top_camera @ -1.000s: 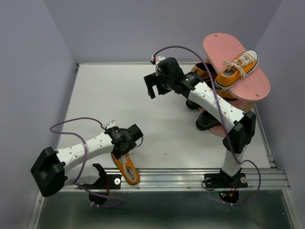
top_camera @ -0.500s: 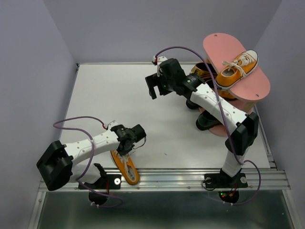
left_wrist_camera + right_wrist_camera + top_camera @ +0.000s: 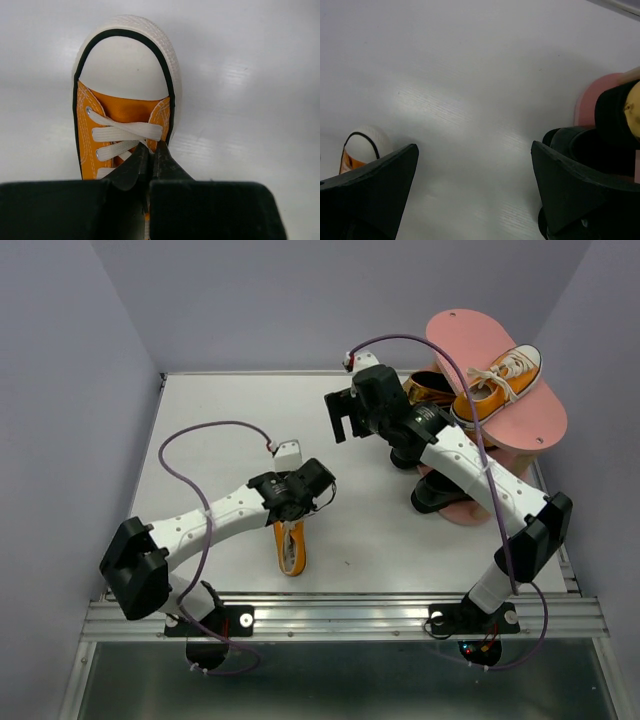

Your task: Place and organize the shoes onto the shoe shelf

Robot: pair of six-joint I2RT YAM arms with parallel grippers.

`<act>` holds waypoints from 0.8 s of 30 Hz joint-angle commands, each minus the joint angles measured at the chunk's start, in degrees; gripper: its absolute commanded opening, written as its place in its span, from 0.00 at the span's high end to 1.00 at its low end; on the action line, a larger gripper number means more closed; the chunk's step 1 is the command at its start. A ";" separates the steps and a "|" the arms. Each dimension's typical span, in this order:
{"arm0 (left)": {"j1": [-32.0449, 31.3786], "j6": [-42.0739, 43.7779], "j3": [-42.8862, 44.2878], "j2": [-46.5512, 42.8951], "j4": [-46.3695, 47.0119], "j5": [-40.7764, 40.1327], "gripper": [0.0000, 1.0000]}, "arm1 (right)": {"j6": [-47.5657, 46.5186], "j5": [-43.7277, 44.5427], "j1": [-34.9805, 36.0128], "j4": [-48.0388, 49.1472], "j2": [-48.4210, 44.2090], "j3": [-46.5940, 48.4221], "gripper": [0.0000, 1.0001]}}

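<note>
- The left gripper [image 3: 151, 152] has its fingers pinched together on the white lacing of an orange sneaker [image 3: 125, 75], just behind the toe cap.
- In the top view this sneaker lies under the left wrist, over the white table [image 3: 220, 420] near its front edge. Its white toe points away from the arm bases.
- Whether its sole rests on the table or is raised off it cannot be told.
- It is well apart from the pink shoe shelf [image 3: 455, 335], which stands at the far right corner of the table.
- The right gripper [image 3: 345, 428] hangs over bare table left of the shelf. Its fingers are spread wide with nothing between them.
- In the right wrist view only table shows between those fingers, with the sneaker's toe at the lower left.
- The second orange sneaker [image 3: 495, 385] sits on the shelf's top board, set crosswise, its toe at the board's right edge.
- A gold loafer [image 3: 425, 390] shows on a lower board, partly hidden by the right arm and the top board.
- Two black dress shoes sit at the shelf's near side. One [image 3: 437, 492] lies against the lowest board and the other [image 3: 405, 455] is mostly hidden behind the arm.
- Purple cables loop above both arms.
</note>
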 commanded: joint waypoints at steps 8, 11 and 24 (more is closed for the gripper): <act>8.10 30.52 12.05 16.30 16.54 1.05 1.00 | 3.00 12.80 0.06 5.74 -11.65 -5.61 0.00; 8.63 30.43 16.01 19.04 13.99 3.34 0.56 | 3.09 13.51 0.06 6.27 -14.47 -6.14 0.00; 6.44 22.72 15.15 4.11 2.83 2.03 0.25 | 3.44 9.47 0.06 9.26 -16.85 -6.06 0.00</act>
